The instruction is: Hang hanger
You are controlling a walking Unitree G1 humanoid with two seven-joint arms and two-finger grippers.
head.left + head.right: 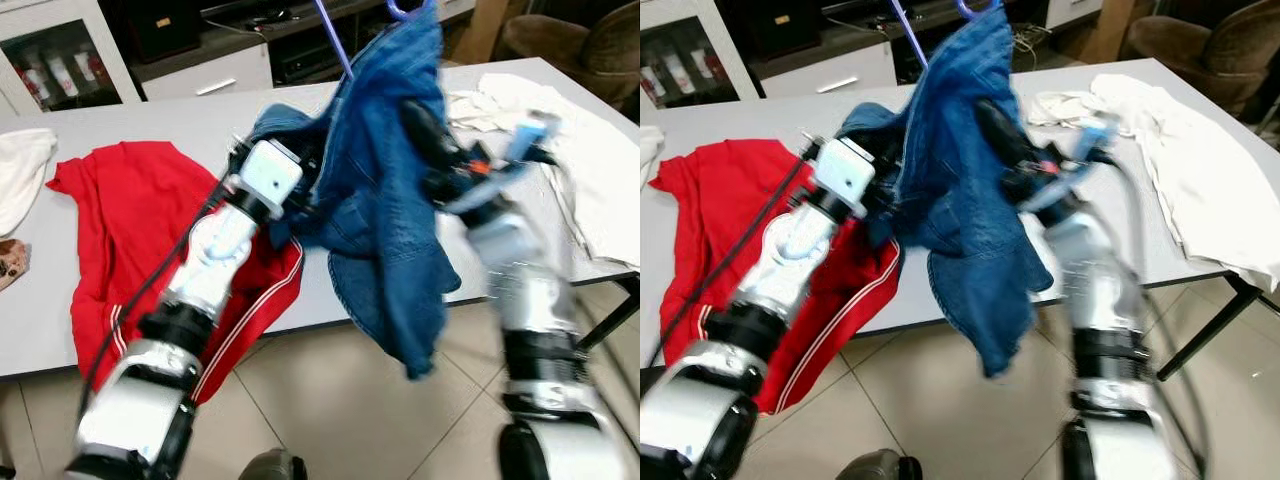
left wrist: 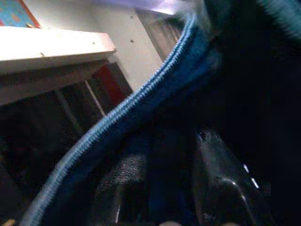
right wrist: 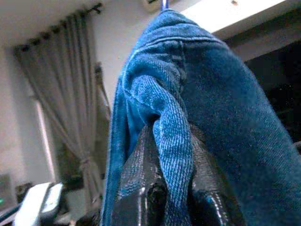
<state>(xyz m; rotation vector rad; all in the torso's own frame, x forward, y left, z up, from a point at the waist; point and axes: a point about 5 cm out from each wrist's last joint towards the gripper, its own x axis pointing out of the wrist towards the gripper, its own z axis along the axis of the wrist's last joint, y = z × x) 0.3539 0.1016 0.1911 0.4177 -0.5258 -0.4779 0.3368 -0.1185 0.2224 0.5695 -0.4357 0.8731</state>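
Both grippers — left gripper (image 2: 160, 188), right gripper (image 3: 176, 197) — clamp denim garment (image 1: 385, 200)

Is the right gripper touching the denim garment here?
Touching. In the right wrist view the right gripper has its two black fingers closed on a fold of the denim garment, fabric pinched between them.

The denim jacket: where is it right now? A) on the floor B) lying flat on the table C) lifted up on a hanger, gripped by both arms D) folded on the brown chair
C: the denim jacket hangs from a purple hanger, with the right end effector pinching a fold.
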